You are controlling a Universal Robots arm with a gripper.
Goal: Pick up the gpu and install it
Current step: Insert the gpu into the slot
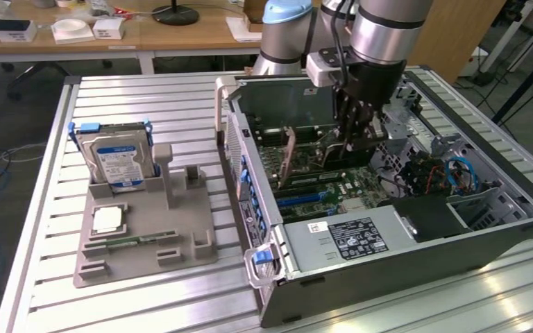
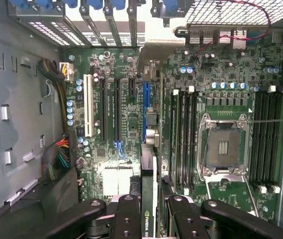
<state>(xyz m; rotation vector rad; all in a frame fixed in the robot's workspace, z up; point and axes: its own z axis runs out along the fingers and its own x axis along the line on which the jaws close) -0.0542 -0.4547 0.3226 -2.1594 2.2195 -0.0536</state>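
black jointed pincer (image 2: 148, 206) clamped narrow on the gpu (image 2: 148, 167): thin flat dark card, seen edge-on, green logo on its rim. held upright inside the open grey sheet-metal computer case (image 1: 415, 274), over the middle of the green motherboard (image 2: 126, 124), in line with the long blue slot (image 2: 145, 102). contact with slot: cannot tell.

Case (image 1: 387, 277): open side faces up, I have free way in.
Blue slot (image 2: 145, 107): free along its length.
Beside gpu (image 2: 147, 224): memory slots (image 2: 181, 139) close, cable bundle (image 2: 56, 157) well apart.
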